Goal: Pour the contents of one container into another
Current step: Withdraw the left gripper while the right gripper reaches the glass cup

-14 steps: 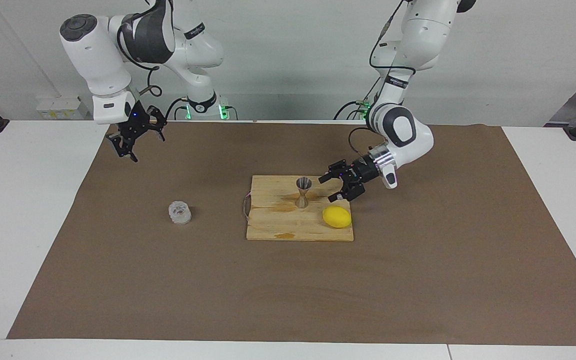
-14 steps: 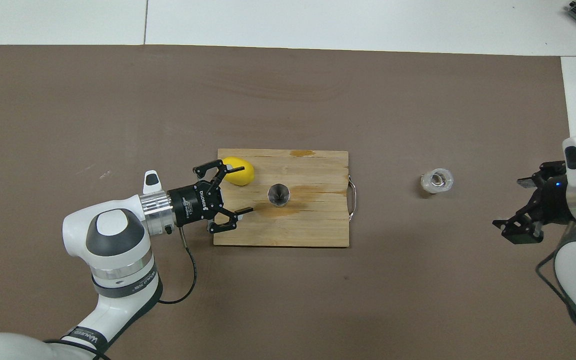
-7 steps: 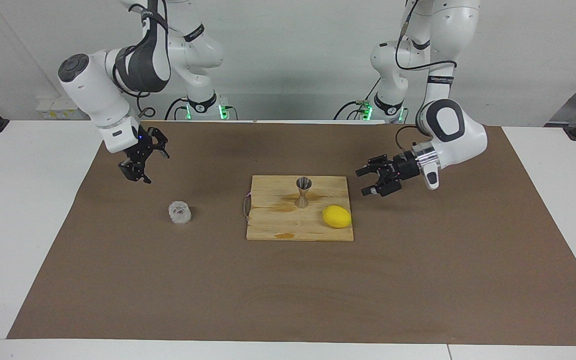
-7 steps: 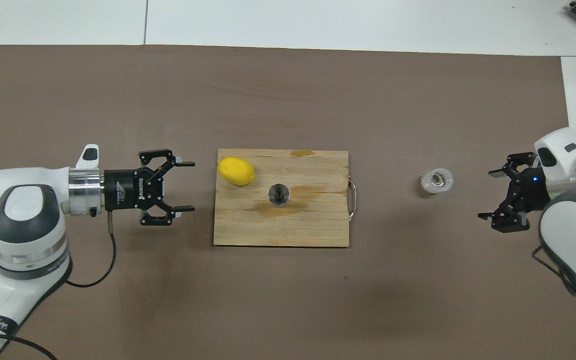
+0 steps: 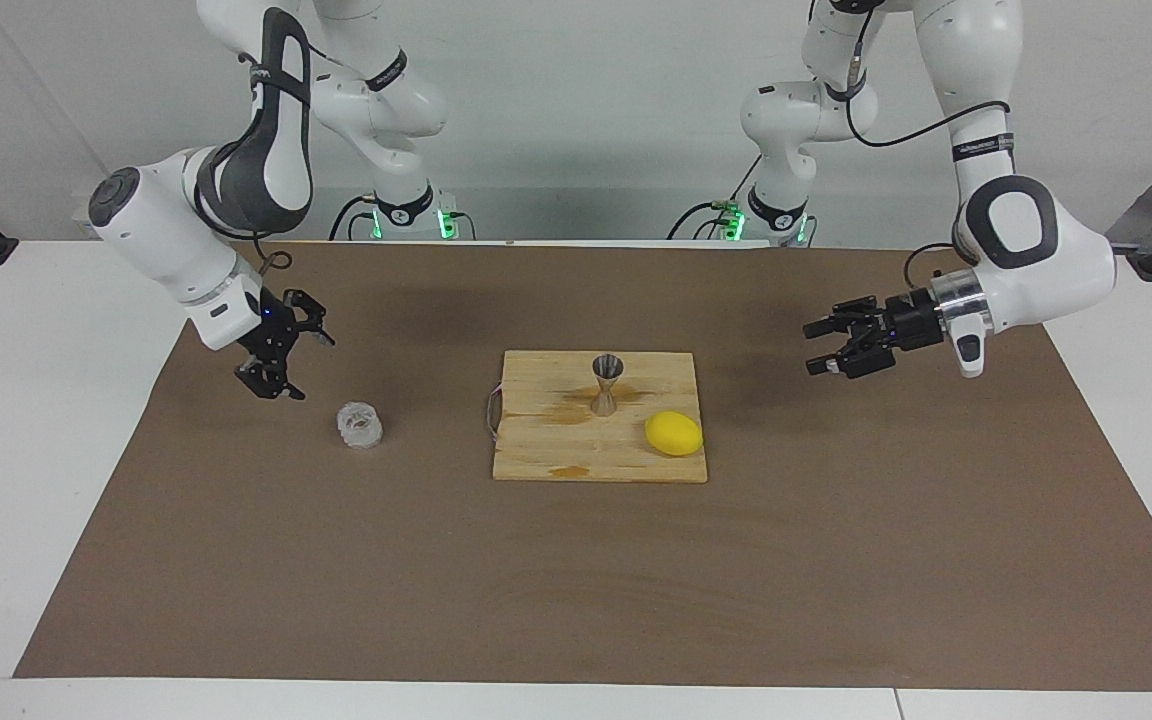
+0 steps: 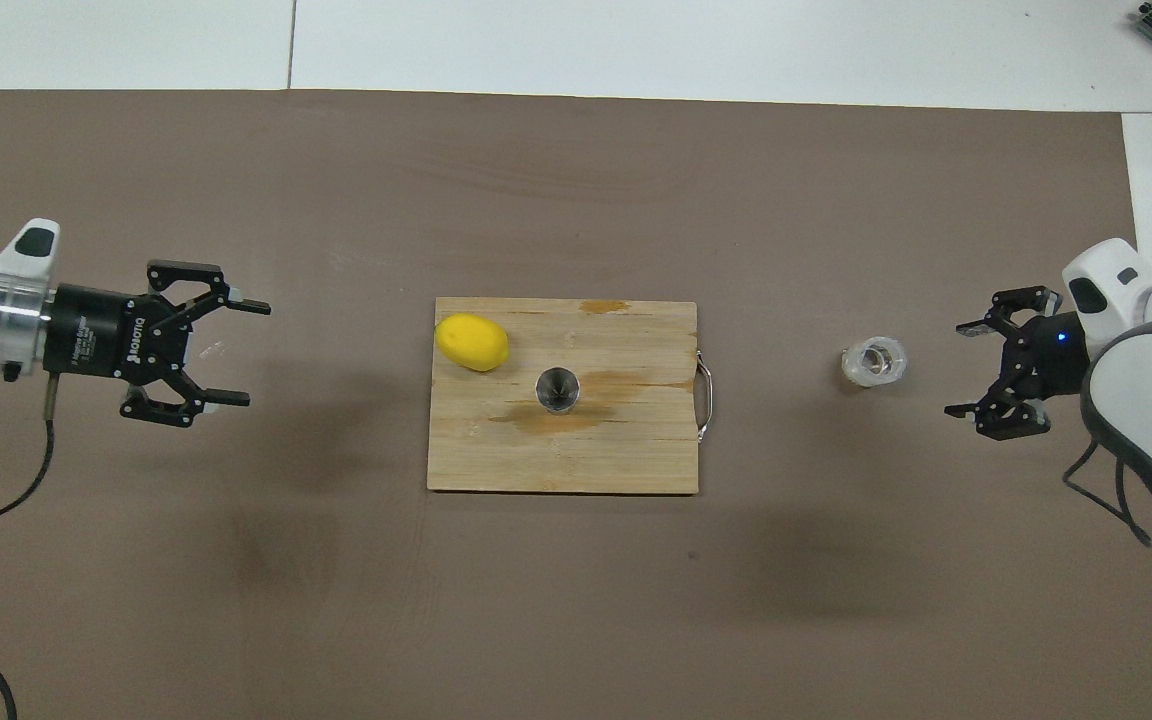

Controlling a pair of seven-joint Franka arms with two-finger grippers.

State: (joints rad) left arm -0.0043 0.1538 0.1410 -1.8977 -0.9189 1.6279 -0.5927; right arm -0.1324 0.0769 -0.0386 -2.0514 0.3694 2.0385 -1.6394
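Facing view: the metal jigger stands upright on the wooden cutting board at the middle of the brown mat that covers the white counter. A lemon lies on the same board, beside the jigger toward the left arm's end and a little farther from the robots. The ribbed glass cup stands on the mat, well apart from the board toward the right arm's end. The right hand hangs over the mat near the cup, tilted down toward it, its fingers spread wide and holding nothing. The left hand hovers level over the mat off the board's end, pointing toward the board, also wide and empty.

Overhead view: the jigger shows its round open mouth at the board's middle, with a darker stain on the wood beside it. The lemon sits near the board's corner. A metal handle is fixed to the board's end that faces the glass cup. The right hand is near the cup, not touching it, fingers wide apart. The left hand is well apart from the board, fingers wide apart.
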